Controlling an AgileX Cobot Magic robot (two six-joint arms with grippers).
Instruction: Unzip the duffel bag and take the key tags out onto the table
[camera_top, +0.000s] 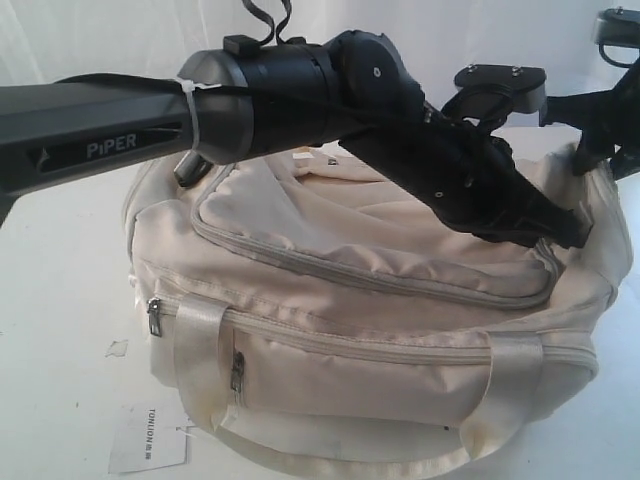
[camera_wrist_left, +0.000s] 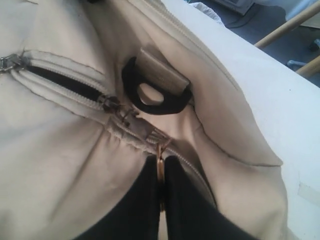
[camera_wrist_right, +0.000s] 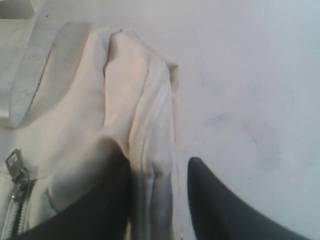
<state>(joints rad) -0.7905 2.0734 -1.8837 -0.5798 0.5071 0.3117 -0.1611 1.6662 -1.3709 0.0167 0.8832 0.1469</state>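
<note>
The cream duffel bag (camera_top: 350, 300) lies on the white table (camera_top: 60, 300). My left arm reaches across the bag's top to its right end, where the left gripper (camera_wrist_left: 161, 162) is shut on a thin metal ring on the zipper pull (camera_wrist_left: 160, 156) at the end of the top zipper. Part of that zipper (camera_wrist_left: 70, 82) gapes dark beside a black strap clip (camera_wrist_left: 150, 102). At the same end, the right gripper (camera_wrist_right: 157, 167) stands open astride a raised fold of bag fabric (camera_wrist_right: 150, 120); one finger touches the fold and the other is clear of it. The key tags are hidden.
A white paper label (camera_top: 145, 440) lies on the table by the bag's front left corner. Pale webbing handles (camera_top: 200, 350) cross the front pocket, whose zipper pull (camera_top: 238, 372) hangs down. Wooden poles (camera_wrist_left: 285, 25) stand beyond the table's edge.
</note>
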